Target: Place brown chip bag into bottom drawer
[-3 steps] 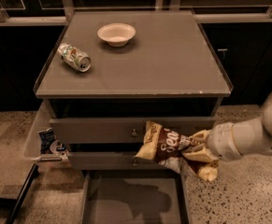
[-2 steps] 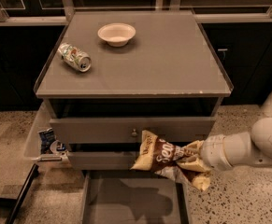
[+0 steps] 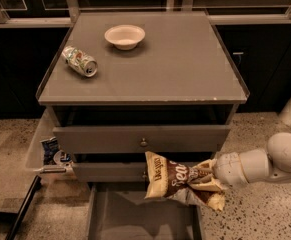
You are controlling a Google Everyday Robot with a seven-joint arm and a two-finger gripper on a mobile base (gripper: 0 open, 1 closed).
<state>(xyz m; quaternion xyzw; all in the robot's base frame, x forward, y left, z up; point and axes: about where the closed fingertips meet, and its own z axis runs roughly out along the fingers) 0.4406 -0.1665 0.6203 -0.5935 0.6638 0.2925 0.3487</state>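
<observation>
The brown chip bag [image 3: 177, 180] with cream-yellow ends and white lettering hangs in the air in front of the cabinet's middle drawer, lying roughly sideways. My gripper [image 3: 208, 180] comes in from the right on a white arm and is shut on the bag's right end. The bottom drawer [image 3: 135, 216] is pulled out below the bag, a wide shallow grey tray with a bare floor. The bag is above its right half, a little over the rim.
A white bowl [image 3: 125, 36] and a tipped drink can [image 3: 79, 61] sit on the grey cabinet top [image 3: 185, 69]. The middle drawer [image 3: 110, 139] with a brass knob is slightly open. A small blue-white packet [image 3: 50, 150] lies in a side tray at the left. The floor is speckled.
My gripper has carried the chip bag lower and slightly left, from the middle drawer's front down toward the open bottom drawer. The arm has dropped with it.
</observation>
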